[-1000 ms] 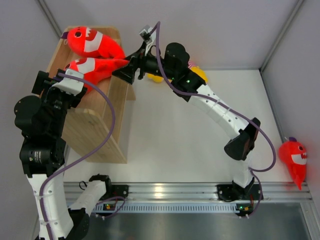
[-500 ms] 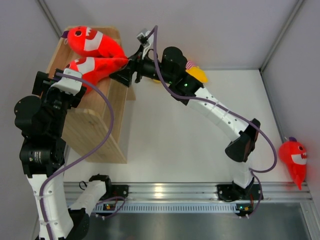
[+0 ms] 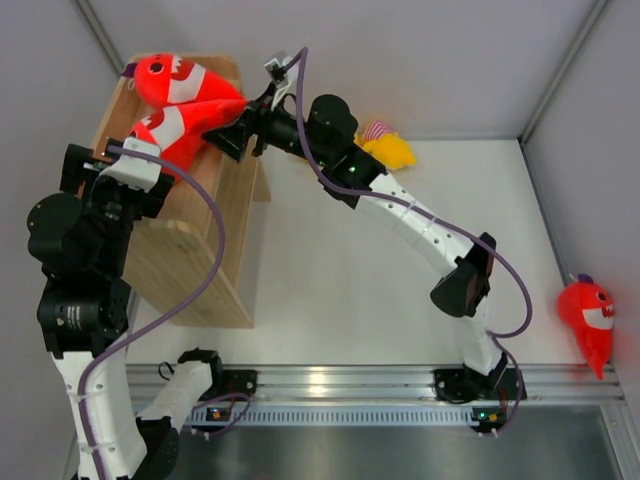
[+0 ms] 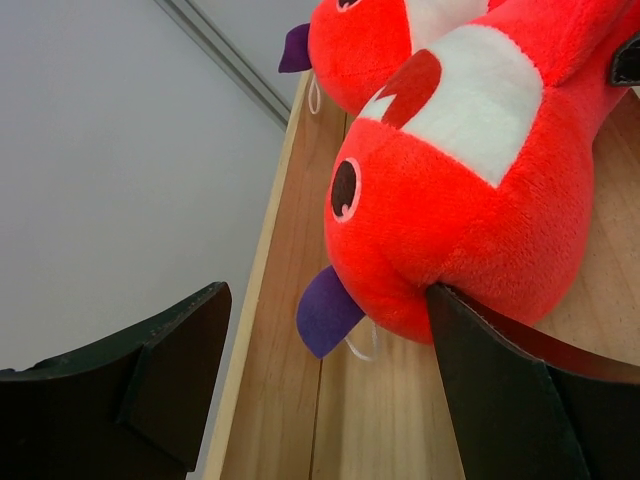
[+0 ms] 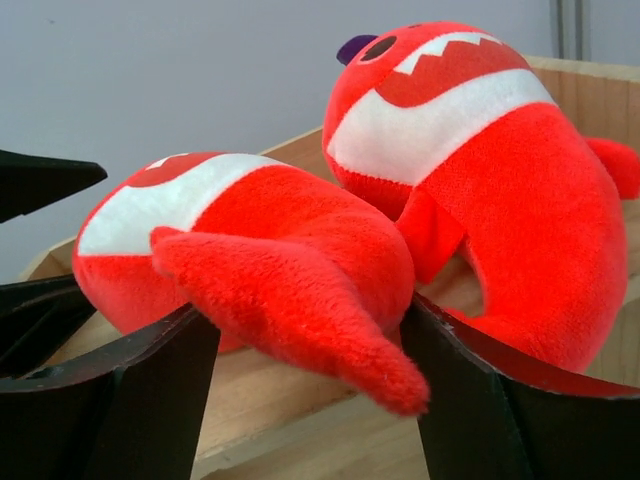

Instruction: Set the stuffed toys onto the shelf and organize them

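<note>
Two red plush sharks lie on the wooden shelf's (image 3: 190,250) tray top: the far one (image 3: 180,82) at the back, the near one (image 3: 175,130) in front of it. My right gripper (image 3: 228,135) is open, its jaws on either side of the near shark's tail (image 5: 300,300); the far shark (image 5: 480,160) lies behind. My left gripper (image 3: 125,165) is open at the near shark's head (image 4: 470,190), its right finger (image 4: 500,390) touching the plush. A third shark (image 3: 590,315) lies on the table at the far right. Two yellow toys lie behind my right arm.
The shelf's raised rim (image 4: 265,330) runs under my left gripper, with a grey wall close on its left. The enclosure's walls stand behind the shelf and beside the third shark. The arms' base rail (image 3: 330,385) runs along the near edge.
My right gripper has moved left and up over the shelf, and the near shark has slid further onto the tray with it. One yellow toy now shows more. The left arm has barely moved.
</note>
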Available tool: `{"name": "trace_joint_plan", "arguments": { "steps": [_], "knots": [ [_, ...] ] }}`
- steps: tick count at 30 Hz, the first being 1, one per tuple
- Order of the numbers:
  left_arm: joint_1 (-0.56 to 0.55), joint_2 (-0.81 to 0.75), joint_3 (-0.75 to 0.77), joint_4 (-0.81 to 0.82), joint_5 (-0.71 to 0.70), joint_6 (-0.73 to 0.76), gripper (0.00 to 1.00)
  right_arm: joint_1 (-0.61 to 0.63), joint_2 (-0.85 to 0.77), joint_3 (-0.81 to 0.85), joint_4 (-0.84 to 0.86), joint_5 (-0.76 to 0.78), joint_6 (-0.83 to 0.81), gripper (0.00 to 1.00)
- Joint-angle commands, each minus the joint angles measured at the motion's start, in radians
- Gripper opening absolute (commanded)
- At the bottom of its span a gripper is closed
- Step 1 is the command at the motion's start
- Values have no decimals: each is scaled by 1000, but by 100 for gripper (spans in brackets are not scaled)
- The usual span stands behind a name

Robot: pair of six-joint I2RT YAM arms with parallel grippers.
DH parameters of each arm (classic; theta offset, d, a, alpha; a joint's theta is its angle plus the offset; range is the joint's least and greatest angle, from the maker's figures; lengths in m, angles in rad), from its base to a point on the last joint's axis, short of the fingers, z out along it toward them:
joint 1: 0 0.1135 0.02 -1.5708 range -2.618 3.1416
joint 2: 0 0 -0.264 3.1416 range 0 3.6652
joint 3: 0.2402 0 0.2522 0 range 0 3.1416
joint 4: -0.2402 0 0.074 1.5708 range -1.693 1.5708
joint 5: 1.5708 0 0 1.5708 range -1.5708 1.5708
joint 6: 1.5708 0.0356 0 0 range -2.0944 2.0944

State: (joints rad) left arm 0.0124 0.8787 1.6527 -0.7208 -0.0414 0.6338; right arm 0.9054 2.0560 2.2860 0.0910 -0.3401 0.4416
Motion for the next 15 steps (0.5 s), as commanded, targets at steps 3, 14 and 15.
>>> {"name": "trace_joint_plan", "arguments": {
  "steps": [3,14,15],
  "knots": [
    [-3,-23,32,-207,11,-32,86,21,39,44,125,-8,23,56],
    [-3,0,58,-214,0,-28,83,36,-22,-103,353,-4,3,0],
    [-3,18,56,-192,-6,-26,81,36,-40,-149,381,15,5,0]
  ]
}}
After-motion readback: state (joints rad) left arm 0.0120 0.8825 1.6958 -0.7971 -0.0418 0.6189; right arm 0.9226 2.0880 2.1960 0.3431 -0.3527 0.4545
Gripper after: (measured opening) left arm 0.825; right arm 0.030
